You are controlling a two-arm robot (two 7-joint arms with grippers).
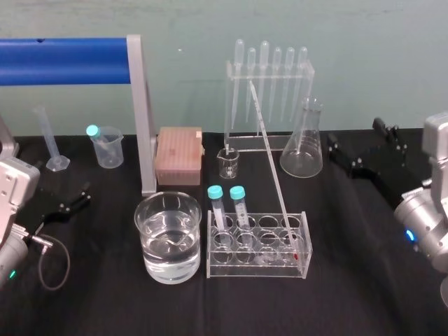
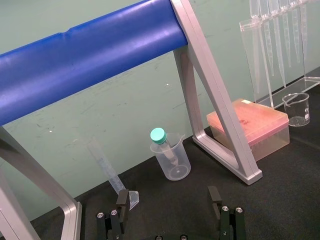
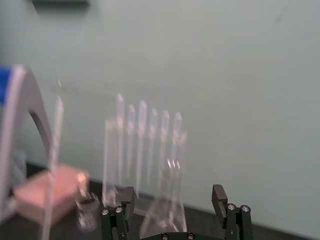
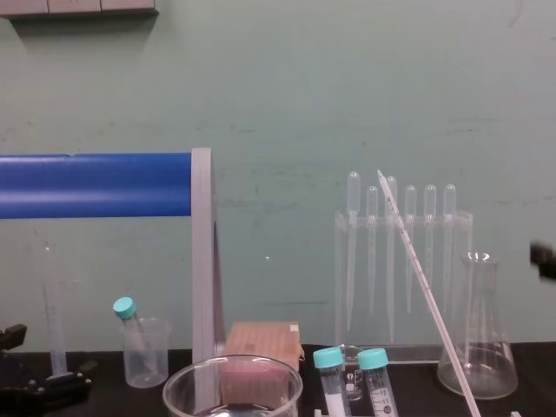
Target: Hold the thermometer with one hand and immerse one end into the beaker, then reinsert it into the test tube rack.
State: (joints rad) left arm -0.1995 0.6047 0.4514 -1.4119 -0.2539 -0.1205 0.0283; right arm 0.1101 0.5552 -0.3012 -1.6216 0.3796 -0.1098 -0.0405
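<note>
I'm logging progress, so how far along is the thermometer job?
Done: cannot tell; the thermometer leans in the rack, as before or after a dip. In hand: nothing; left gripper and right gripper are open and empty, off to the sides. Left: if undipped, grasp it, dip into the beaker, return it.

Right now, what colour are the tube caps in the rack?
Teal; the caps show best in the head view.

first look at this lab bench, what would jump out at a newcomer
The thick blue bar on its silver frame dominates the back left. Front and centre stands the wide beaker of water, beside the test tube rack where the long thermometer leans. The left gripper and right gripper sit at the table's sides, fingers open.
</note>
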